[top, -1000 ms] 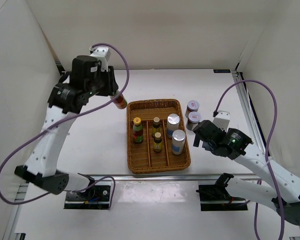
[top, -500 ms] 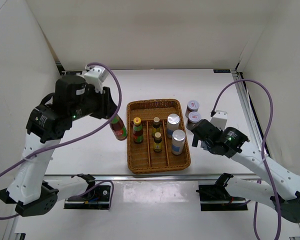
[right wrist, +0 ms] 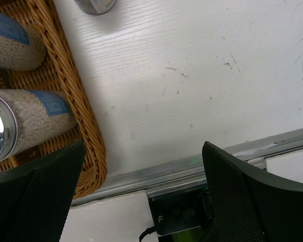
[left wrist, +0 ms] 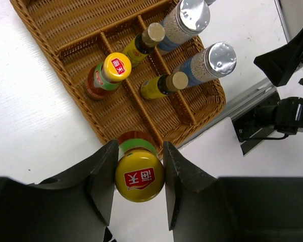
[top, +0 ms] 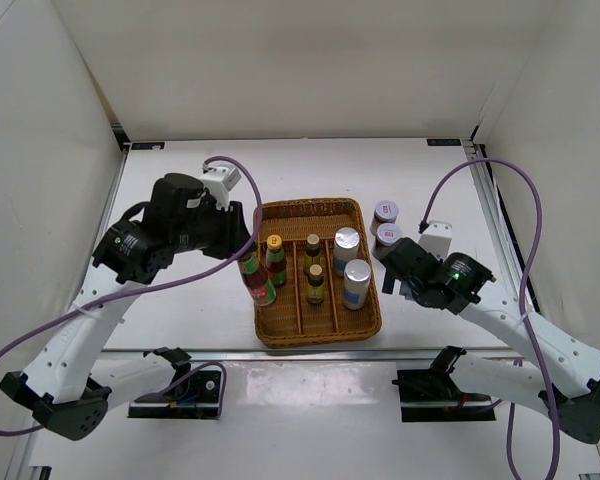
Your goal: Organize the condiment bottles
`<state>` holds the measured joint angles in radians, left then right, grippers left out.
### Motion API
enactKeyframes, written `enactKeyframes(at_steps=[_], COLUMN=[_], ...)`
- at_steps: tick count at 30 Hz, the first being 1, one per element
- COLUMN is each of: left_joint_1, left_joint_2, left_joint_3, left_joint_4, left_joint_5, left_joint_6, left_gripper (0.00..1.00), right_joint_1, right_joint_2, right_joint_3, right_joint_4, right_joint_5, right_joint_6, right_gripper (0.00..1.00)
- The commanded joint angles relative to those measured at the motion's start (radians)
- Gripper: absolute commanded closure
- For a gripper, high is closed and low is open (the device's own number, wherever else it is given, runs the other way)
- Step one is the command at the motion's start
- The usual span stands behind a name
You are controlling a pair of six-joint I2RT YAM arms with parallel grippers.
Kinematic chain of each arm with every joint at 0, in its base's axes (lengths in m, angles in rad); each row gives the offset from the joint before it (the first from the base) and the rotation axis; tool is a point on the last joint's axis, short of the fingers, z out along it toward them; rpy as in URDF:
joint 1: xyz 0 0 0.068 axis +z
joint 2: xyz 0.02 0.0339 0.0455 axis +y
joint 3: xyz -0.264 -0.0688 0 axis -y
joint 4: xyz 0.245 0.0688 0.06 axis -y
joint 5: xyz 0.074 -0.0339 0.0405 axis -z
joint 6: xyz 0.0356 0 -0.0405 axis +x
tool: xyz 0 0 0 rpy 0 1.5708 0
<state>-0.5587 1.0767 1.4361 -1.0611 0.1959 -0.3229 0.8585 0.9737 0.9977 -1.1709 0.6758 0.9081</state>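
L hand (left wrist: 139, 171): sauce bottle (top: 259, 284) neck hidden

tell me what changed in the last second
The left gripper, shut on a red sauce bottle throughout, carried it from the far-left corner of the wicker tray toward the arm bases, to its left rim. The open right gripper barely shifted; the tray's five containers and the two jars stayed put.

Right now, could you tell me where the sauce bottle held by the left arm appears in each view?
Top external: the sauce bottle is at the wicker tray's left rim, towards its near end.
Left wrist: bottom centre, yellow cap up, in the left gripper.
Right wrist: not in it.
Shared landmark: the tray's rim, in all three views.
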Motion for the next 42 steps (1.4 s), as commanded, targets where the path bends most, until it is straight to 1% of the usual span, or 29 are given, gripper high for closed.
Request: enactKeyframes(at_steps=[1, 5, 8, 12, 18, 26, 31, 39, 42], left_joint_1=[-0.003, -0.003, -0.026, -0.085, -0.125, -0.248, -0.326, -0.421, -0.431], left_joint_2=[-0.054, -0.054, -0.054, -0.043, -0.011, 0.020, 0.049, 0.115, 0.134], left_joint_3=[-0.020, -0.078, -0.121, -0.161, -0.212, -0.267, -0.298, -0.298, -0.298], left_joint_4=[0.150, 0.216, 0.250, 0.283, 0.319, 0.342, 0.397, 0.397, 0.397], left_joint_5=[0.037, 0.037, 0.037, -0.038, -0.128, -0.294, -0.352, -0.440, -0.454], left_joint_6=[-0.036, -0.061, -0.082, -0.091, -0.082, -0.082, -0.091, -0.100, -0.100], left_gripper=[0.89, 0.89, 0.89, 0.89, 0.89, 0.89, 0.89, 0.89, 0.83], right_joint_1=[-0.001, -0.001, -0.001, -0.001, -0.001, -0.001, -0.001, -0.001, -0.001], right_joint_2=[0.009, 0.010, 0.010, 0.010, 0.000, -0.009, -0.009, -0.027, -0.036], right_joint_3=[0.018, 0.018, 0.018, 0.018, 0.018, -0.001, -0.001, -0.001, -0.010], right_joint_4=[0.017, 0.017, 0.017, 0.017, 0.017, 0.017, 0.008, -0.001, -0.001], right_joint_5=[0.013, 0.013, 0.013, 0.013, 0.013, 0.013, 0.013, 0.013, 0.013], right_joint_6=[0.005, 0.005, 0.005, 0.005, 0.005, 0.005, 0.005, 0.005, 0.005], right_gripper=[0.00, 0.00, 0.00, 0.00, 0.00, 0.00, 0.00, 0.00, 0.00])
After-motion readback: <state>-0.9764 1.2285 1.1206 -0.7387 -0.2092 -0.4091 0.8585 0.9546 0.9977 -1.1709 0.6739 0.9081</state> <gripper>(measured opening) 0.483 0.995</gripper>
